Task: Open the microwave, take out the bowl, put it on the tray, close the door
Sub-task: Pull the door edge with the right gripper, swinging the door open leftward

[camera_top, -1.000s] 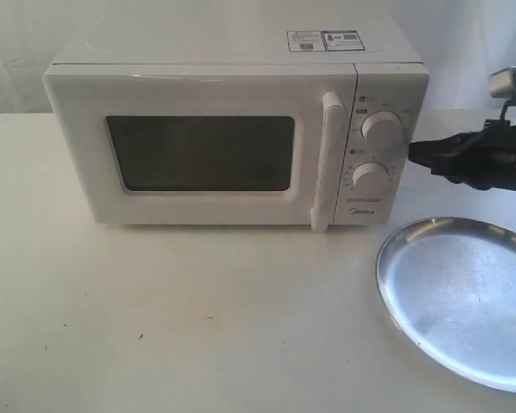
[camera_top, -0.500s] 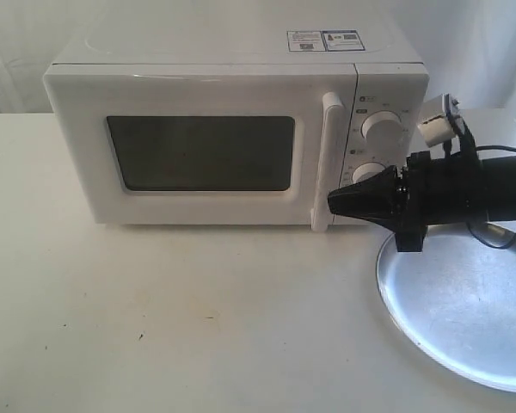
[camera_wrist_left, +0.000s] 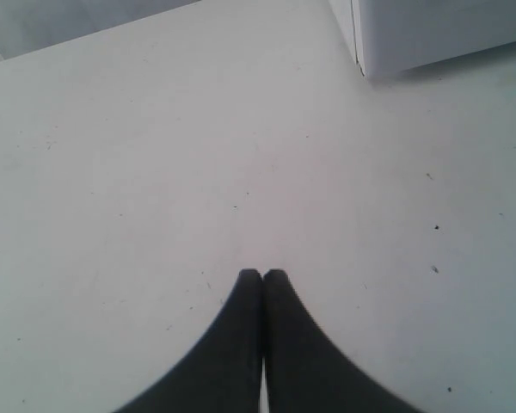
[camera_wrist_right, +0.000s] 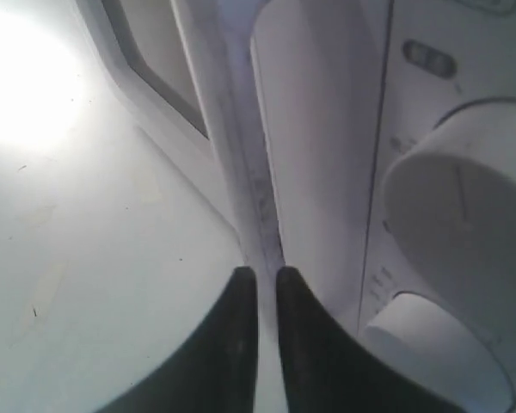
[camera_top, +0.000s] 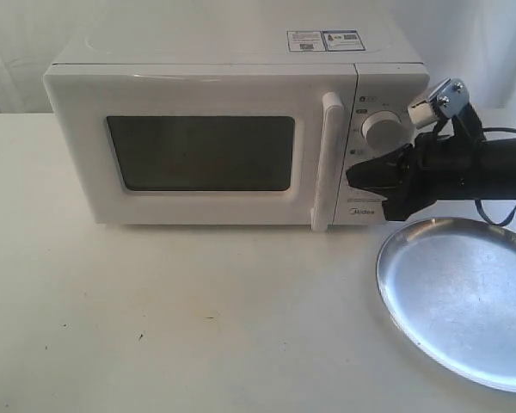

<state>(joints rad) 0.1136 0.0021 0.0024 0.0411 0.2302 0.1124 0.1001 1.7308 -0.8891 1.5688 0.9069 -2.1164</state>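
The microwave [camera_top: 224,129] is a smooth white box on the matte white table [camera_top: 198,318]. Its door [camera_top: 198,155] is shut flush, and the dark mesh window is too dim to tell what sits inside. The tall rounded bar handle [camera_top: 330,163] stands untouched. To the right lies the tray [camera_top: 464,292], round, shiny silver with a shallow rim, its face showing only reflections.

The right gripper [camera_top: 353,178] – black, tapering fingers – has risen and pulled back rightward from the handle's foot. It now covers the lower knob, just under the upper knob [camera_top: 381,130]. Its fingers leave only a thin slit and hold nothing. The left gripper [camera_wrist_left: 262,274] hangs over bare table, fingers pressed together, empty.
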